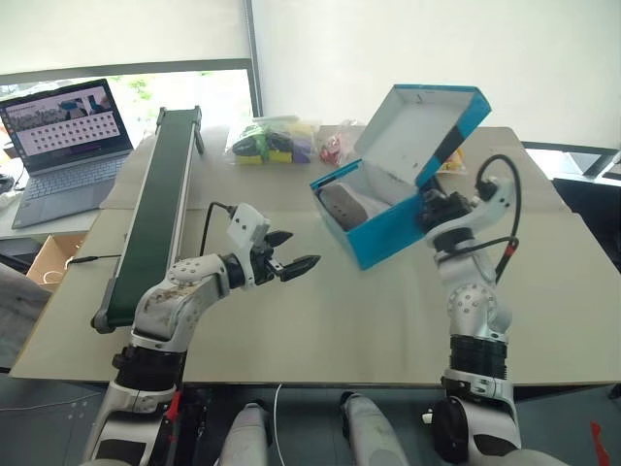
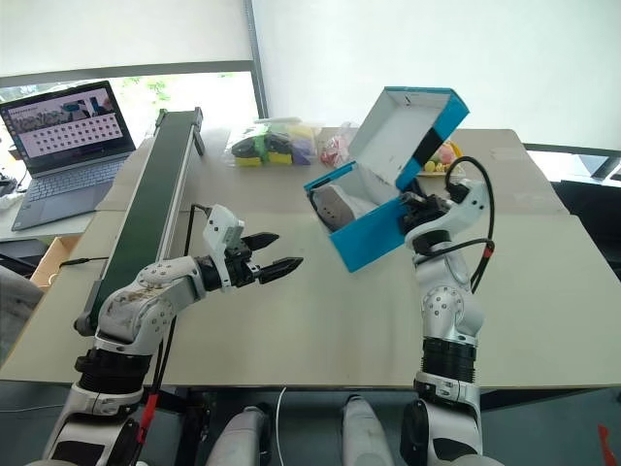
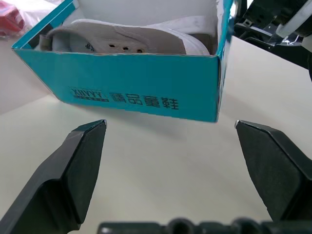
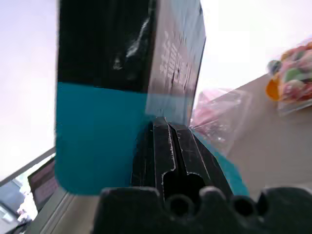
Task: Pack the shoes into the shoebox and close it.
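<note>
Packing looks done, closing's next: right claw point(image 2: 415, 207) pinched shut on the tilted bright-blue cardboard shoebox point(image 2: 374, 233) with grey sneakers point(image 2: 335, 206) inside; left claw point(image 2: 274, 254) wide open, empty; probably needs the lid point(image 2: 406, 131) pushed down.

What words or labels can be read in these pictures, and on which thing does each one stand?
"XIIVYY" or similar, small dark letters on the box side: too blurred to be sure.
Four dark Chinese characters beside it, the last one "鞋".
White print on the black patch of the lid: too blurred to read.
Laptop screen: rows of small pictures, text too small to read.
Snack bags: no readable print.
</note>
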Robot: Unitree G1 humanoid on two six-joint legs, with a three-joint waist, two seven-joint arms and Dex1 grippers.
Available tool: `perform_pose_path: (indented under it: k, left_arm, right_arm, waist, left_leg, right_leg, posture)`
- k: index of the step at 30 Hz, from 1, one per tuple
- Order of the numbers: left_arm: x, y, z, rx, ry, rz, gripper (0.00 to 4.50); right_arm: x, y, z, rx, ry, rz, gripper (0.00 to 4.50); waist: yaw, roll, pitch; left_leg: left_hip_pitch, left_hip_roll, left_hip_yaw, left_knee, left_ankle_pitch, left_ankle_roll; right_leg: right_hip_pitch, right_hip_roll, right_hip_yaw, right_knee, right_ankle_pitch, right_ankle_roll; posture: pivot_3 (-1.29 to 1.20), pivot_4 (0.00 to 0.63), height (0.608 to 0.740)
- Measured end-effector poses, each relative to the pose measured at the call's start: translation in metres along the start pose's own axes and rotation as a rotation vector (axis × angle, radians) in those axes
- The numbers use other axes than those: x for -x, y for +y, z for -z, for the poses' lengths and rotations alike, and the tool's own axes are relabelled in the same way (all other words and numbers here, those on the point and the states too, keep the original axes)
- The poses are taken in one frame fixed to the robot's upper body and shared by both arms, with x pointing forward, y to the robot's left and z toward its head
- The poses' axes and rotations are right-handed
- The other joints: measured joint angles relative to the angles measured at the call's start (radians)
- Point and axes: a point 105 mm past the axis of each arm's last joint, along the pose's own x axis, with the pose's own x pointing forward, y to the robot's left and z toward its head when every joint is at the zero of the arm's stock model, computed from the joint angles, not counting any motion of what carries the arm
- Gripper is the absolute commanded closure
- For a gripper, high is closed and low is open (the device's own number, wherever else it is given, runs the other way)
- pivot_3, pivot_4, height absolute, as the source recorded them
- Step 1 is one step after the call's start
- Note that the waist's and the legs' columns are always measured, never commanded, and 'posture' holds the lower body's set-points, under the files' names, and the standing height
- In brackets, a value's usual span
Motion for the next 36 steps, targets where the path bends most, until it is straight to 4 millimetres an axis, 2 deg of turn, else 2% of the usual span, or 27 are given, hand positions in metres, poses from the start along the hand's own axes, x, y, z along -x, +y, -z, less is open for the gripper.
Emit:
perform_pose_path:
  k: [6, 9, 17, 21, 23, 25, 27, 29, 36]
  left_arm:
    - [0.002, -0.001, -0.002, -0.01, 0.0, -0.008, 0.0]
    - [0.003, -0.002, -0.002, -0.014, -0.003, -0.011, 0.0]
    - [0.006, 0.0, 0.003, 0.003, 0.003, -0.028, 0.0]
    - [0.007, 0.001, 0.004, 0.006, 0.002, -0.036, 0.0]
    - [0.008, 0.001, 0.004, 0.007, 0.0, -0.04, 0.0]
    - [0.008, 0.001, 0.005, 0.01, -0.003, -0.045, 0.0]
    - [0.008, 0.001, 0.005, 0.014, -0.008, -0.053, 0.0]
    - [0.008, 0.002, 0.006, 0.02, -0.012, -0.065, 0.0]
    - [0.016, 0.009, 0.002, 0.024, -0.049, -0.141, 0.0]
  right_arm:
    - [-0.002, 0.028, 0.014, 0.144, 0.122, -0.141, 4.45]
    - [-0.001, 0.033, 0.019, 0.209, 0.171, -0.17, 4.45]
    - [-0.001, 0.051, 0.025, 0.243, 0.232, -0.232, 4.45]
    - [-0.014, 0.08, 0.041, 0.295, 0.304, -0.309, 4.45]
    - [-0.021, 0.091, 0.061, 0.319, 0.372, -0.343, 4.45]
    - [-0.021, 0.088, 0.086, 0.364, 0.474, -0.351, 4.45]
    - [-0.018, 0.074, 0.112, 0.412, 0.589, -0.33, 4.45]
    - [-0.016, 0.067, 0.124, 0.445, 0.648, -0.334, 4.45]
    - [-0.019, 0.064, 0.126, 0.503, 0.681, -0.375, 4.45]
  waist:
    - [0.001, 0.0, 0.0]
    - [0.003, 0.0, 0.0]
    - [0.002, 0.0, 0.0]
    - [-0.001, 0.0, 0.0]
    - [0.0, 0.0, 0.0]
    - [0.002, 0.0, 0.0]
    - [0.007, 0.0, 0.0]
    - [0.011, 0.0, 0.0]
    - [0.015, -0.002, -0.001]
  left_leg:
    - [0.0, 0.0, 0.0, 0.0, 0.0, 0.0]
    - [-0.001, 0.0, 0.0, 0.0, 0.0, 0.0]
    - [-0.001, 0.0, 0.0, 0.0, 0.0, 0.0]
    - [-0.001, 0.0, 0.0, -0.001, 0.0, 0.0]
    - [-0.001, 0.0, 0.0, -0.001, 0.0, 0.0]
    - [-0.001, 0.0, 0.0, 0.0, 0.0, 0.0]
    - [-0.002, 0.0, 0.0, 0.0, 0.0, 0.0]
    - [-0.003, 0.0, 0.0, 0.001, 0.0, 0.0]
    - [-0.001, 0.0, 0.0, 0.001, 0.0, 0.0]
  right_leg:
    - [0.0, 0.0, 0.0, 0.0, 0.0, 0.0]
    - [0.0, 0.0, 0.0, 0.0, 0.0, 0.0]
    - [-0.002, 0.0, 0.0, 0.0, 0.0, 0.0]
    - [-0.004, 0.0, 0.0, 0.0, 0.0, 0.0]
    - [-0.003, 0.0, 0.0, 0.0, 0.0, 0.0]
    - [-0.002, 0.0, 0.0, 0.0, 0.0, 0.0]
    - [-0.001, 0.0, 0.0, 0.0, 0.0, 0.0]
    - [-0.001, 0.0, 0.0, 0.001, 0.0, 0.0]
    - [-0.003, 0.0, 0.0, 0.009, 0.0, 0.0]
  posture:
    - [0.0, 0.15, 0.74]
    - [0.0, 0.15, 0.74]
    - [0.0, 0.15, 0.74]
    - [0.0, 0.15, 0.74]
    - [0.0, 0.15, 0.74]
    - [0.0, 0.15, 0.74]
    - [0.0, 0.15, 0.74]
    - [0.0, 0.15, 0.74]
    - [0.0, 0.15, 0.74]
